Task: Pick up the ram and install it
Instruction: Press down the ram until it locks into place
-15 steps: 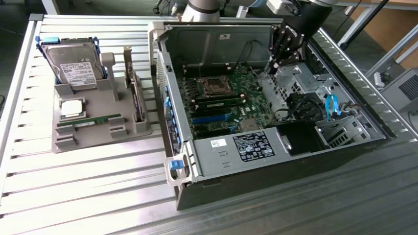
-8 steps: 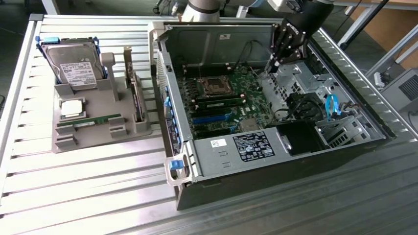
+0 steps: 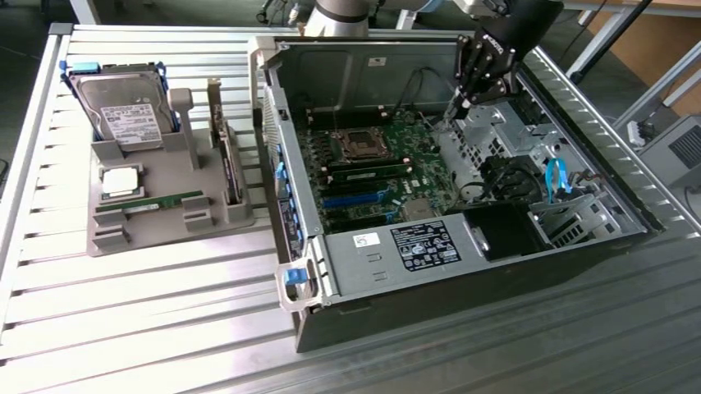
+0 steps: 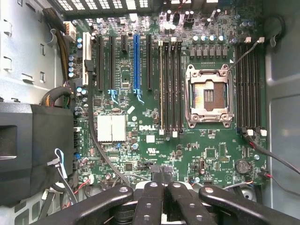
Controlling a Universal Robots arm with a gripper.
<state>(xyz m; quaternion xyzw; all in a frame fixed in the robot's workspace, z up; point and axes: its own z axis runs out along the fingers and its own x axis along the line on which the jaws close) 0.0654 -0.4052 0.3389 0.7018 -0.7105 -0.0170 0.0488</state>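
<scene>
The ram, a thin green stick, lies in a slot of the grey holder at the exterior view's left, outside the computer. My black gripper hangs over the back of the open computer case, far from the ram. In the wrist view the gripper looks straight down on the green motherboard, its fingers pressed together with nothing between them. Black memory slots run beside the open processor socket, with more slots on its other side.
The holder also carries a silver hard drive standing in a blue frame and a square processor chip. Inside the case are a power supply, black cables and a blue cable. Everything rests on a slatted metal table.
</scene>
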